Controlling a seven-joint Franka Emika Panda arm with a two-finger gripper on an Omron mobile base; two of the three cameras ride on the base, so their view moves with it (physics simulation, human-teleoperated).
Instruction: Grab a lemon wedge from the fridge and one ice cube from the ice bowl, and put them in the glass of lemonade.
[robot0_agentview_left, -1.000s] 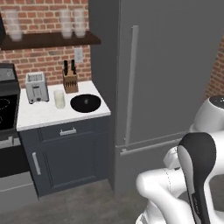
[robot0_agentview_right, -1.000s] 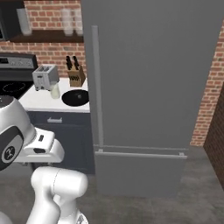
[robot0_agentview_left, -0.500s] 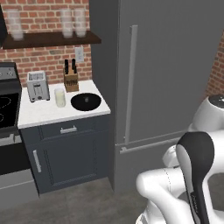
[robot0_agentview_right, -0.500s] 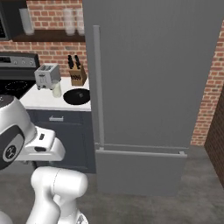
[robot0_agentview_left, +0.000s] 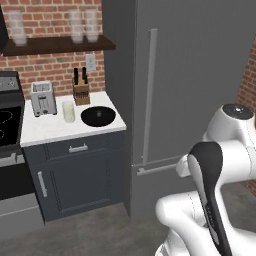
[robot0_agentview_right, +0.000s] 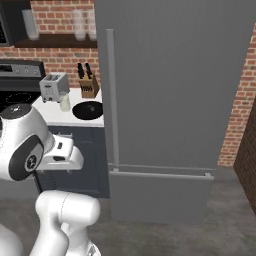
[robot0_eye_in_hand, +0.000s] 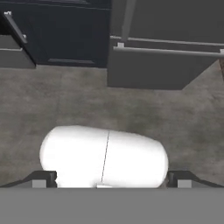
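Observation:
The fridge (robot0_agentview_left: 200, 75) (robot0_agentview_right: 175, 75) stands shut, its long grey bar handle (robot0_agentview_left: 150, 95) upright on the door's left side. The lemon wedge is hidden behind that door. On the white counter to the left lies the black ice bowl (robot0_agentview_left: 86, 118) (robot0_agentview_right: 88, 110); I cannot make out an ice cube in it. The glass of lemonade (robot0_agentview_left: 69, 111) (robot0_agentview_right: 65, 102) stands just left of the bowl. My gripper (robot0_eye_in_hand: 111, 179) is open and empty, pointing down at the grey floor in front of the fridge's lower drawer (robot0_eye_in_hand: 153, 65).
A toaster (robot0_agentview_left: 43, 98) and a knife block (robot0_agentview_left: 81, 91) sit at the back of the counter, with a stove (robot0_agentview_left: 7, 120) further left. Frosted glasses (robot0_agentview_left: 82, 25) stand on a wall shelf. Dark cabinets (robot0_agentview_left: 75, 175) lie under the counter. A brick wall (robot0_agentview_right: 240, 100) flanks the fridge's right.
The whole picture has shifted very slightly, so the camera has crept. Fridge, bowl and glass stay put, and the gripper stays open.

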